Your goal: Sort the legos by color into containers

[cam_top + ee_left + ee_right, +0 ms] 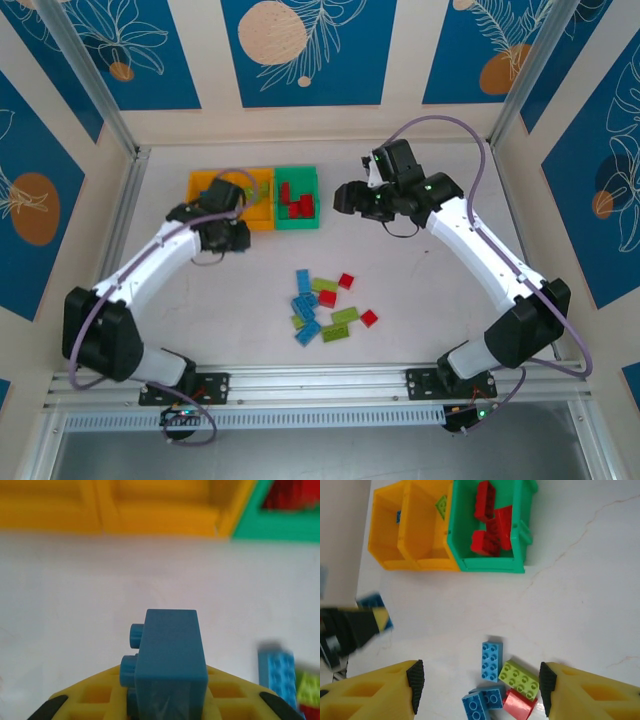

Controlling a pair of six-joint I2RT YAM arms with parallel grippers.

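Left hand (167, 705) is clamped on a blue lego (170, 650) at the wrist view's lower centre. Right hand (480, 689) stands half wide and empty over loose legos (491, 660) on the counter (580, 605). At the upper left, red legos (490, 527) lie in the green container (490, 564), beside two orange-yellow containers (415, 562).

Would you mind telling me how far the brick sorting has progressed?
Done: several red plastic bricks lie in the green plastic bin. In hand: the left pincer grips a blue plastic brick. Left: a loose pile of blue, lime and red bricks.
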